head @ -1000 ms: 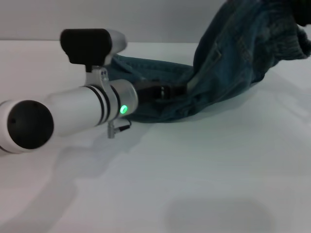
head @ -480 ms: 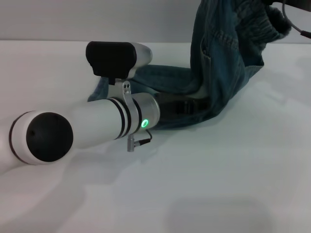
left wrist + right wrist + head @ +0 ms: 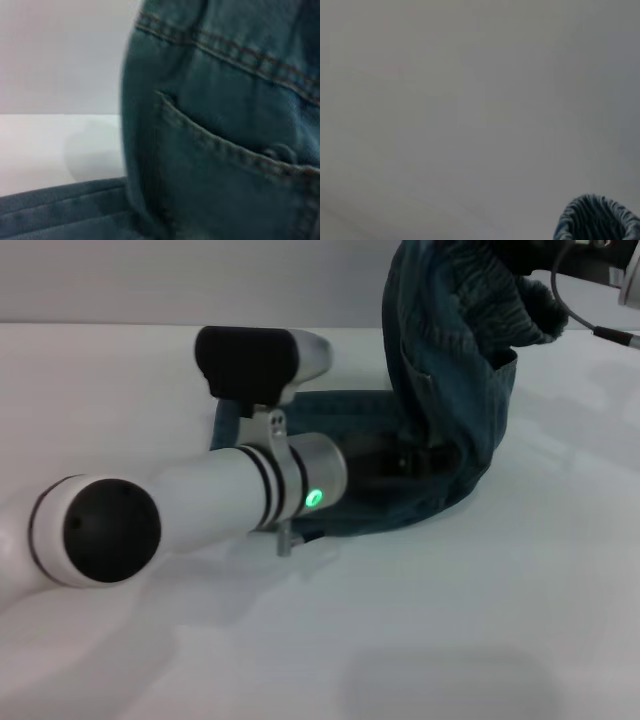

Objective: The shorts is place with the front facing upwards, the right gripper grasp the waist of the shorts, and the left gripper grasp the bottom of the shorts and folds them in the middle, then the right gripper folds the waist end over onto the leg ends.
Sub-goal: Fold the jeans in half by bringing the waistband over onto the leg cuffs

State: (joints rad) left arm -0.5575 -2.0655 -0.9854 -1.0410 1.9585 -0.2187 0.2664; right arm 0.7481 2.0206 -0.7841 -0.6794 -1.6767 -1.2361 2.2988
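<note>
The shorts point(image 3: 450, 390) are blue-green denim. One part lies flat on the white table point(image 3: 450, 620) and the rest hangs up from it in a steep drape. The ruffled waist point(image 3: 510, 300) is raised at the top right, where my right gripper point(image 3: 530, 252) is shut on it, mostly cut off by the picture's edge. The right wrist view shows only a bit of the waist point(image 3: 595, 220). My left gripper point(image 3: 400, 460) reaches in low at the fold, dark between the denim layers. The left wrist view is filled by a stitched pocket point(image 3: 225, 150) above the flat layer point(image 3: 60, 210).
My left arm point(image 3: 200, 500) lies across the table from the lower left to the shorts, its black camera housing point(image 3: 250, 360) standing over the flat denim. A thin grey cable point(image 3: 575, 315) loops at the top right. A grey wall runs behind the table.
The right gripper has carried the waist to the left, so the drape now stands steeper. The left arm has slid to the right along the flat layer.
</note>
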